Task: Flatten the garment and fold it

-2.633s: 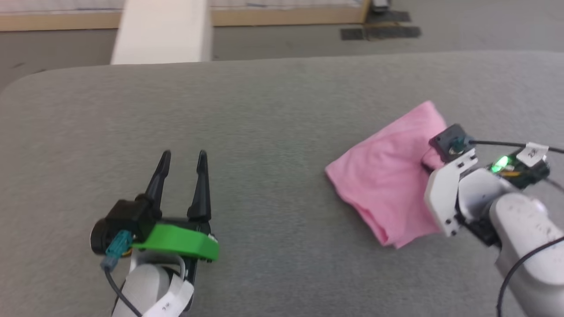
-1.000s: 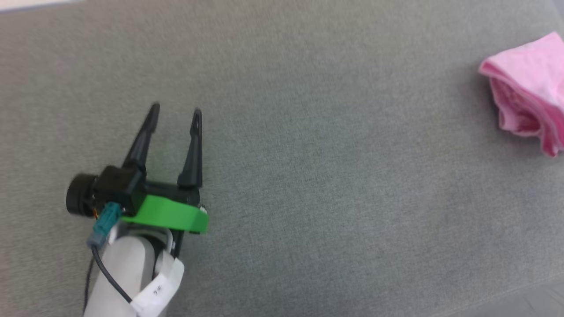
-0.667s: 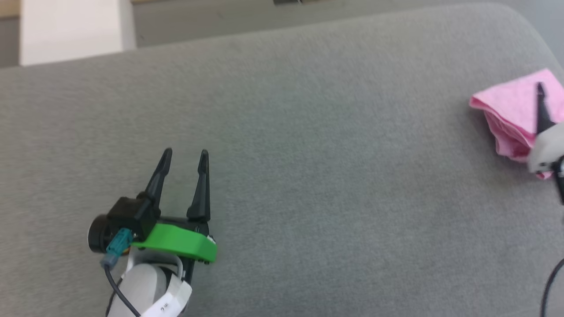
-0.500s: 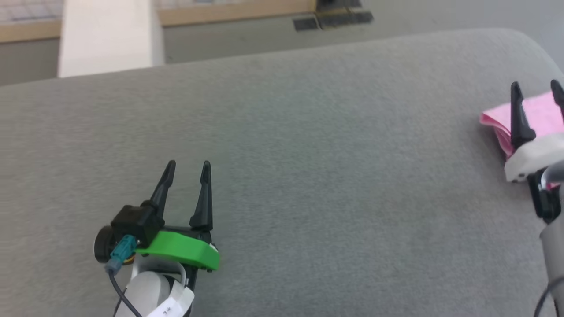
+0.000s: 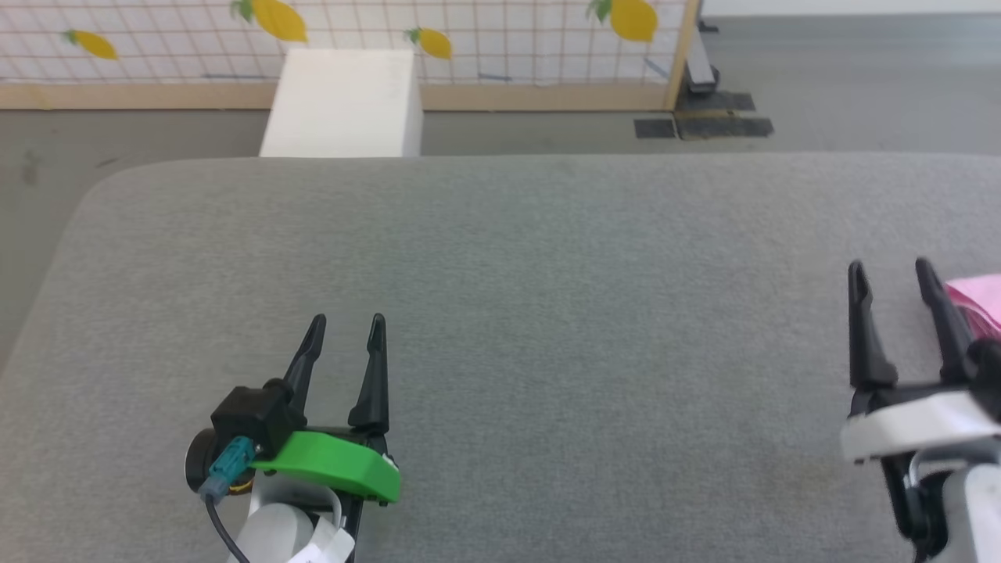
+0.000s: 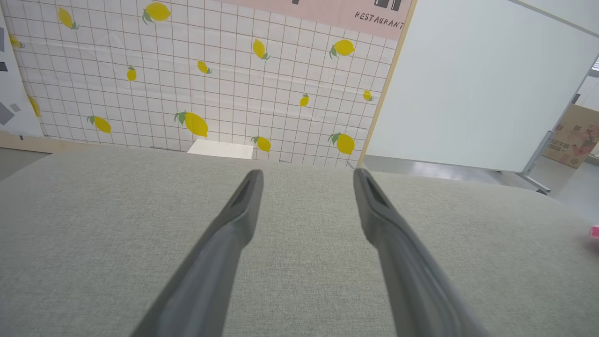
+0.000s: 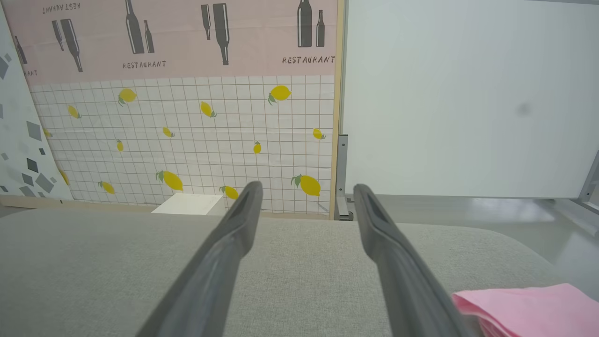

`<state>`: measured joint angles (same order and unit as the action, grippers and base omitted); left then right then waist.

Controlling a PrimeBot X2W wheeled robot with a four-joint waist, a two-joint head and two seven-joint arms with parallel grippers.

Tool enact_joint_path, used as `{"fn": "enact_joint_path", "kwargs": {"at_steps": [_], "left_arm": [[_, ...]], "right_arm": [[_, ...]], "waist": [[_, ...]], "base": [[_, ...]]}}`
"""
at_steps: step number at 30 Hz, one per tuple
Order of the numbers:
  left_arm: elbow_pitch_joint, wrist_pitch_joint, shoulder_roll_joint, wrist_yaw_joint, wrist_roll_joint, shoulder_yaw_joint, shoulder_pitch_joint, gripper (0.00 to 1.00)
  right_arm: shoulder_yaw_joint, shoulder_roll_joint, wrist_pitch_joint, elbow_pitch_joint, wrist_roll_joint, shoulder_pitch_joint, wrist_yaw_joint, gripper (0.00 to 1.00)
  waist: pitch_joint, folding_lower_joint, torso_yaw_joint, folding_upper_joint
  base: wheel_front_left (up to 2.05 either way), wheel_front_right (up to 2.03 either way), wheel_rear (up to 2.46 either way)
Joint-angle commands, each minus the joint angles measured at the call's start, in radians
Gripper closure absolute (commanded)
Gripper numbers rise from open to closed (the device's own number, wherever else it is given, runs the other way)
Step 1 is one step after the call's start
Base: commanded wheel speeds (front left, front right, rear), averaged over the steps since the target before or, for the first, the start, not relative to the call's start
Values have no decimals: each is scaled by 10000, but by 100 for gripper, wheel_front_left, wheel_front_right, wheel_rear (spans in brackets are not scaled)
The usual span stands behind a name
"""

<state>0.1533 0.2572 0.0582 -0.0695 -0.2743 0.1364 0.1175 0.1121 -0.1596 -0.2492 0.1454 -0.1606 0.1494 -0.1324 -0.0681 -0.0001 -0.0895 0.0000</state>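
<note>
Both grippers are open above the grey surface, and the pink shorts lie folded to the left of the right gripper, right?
Wrong side: the pink shorts lie to the right of the right gripper, as the right wrist view shows. The rest holds.

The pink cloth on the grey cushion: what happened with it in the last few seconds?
The right end effector, earlier down on the folded light pink cotton garment, has pulled back off it and now sits beside it, open and empty. The garment stays folded on the grey fabric surface. The left end effector stayed open and idle. The head view itself swung too.
</note>
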Motion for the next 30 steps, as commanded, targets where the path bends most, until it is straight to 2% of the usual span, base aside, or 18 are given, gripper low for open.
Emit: {"fn": "enact_joint_path", "kwargs": {"at_steps": [1,11,30], "left_arm": [[22,44,-51,-31,-33,-14,-184,0],[27,45,-75,-20,-79,-3,-625,0],[19,45,-79,176,-268,284,-795,0]], "right_arm": [[48,166,27,-180,119,-311,17,0],[-22,925,105,-668,552,-1780,17,0],[-193,1090,92,-541,546,-2053,17,0]], "waist": [[331,1,351,0],[586,1,410,0],[636,1,378,0]], "base": [[0,0,0],[0,0,0],[0,0,0]]}}
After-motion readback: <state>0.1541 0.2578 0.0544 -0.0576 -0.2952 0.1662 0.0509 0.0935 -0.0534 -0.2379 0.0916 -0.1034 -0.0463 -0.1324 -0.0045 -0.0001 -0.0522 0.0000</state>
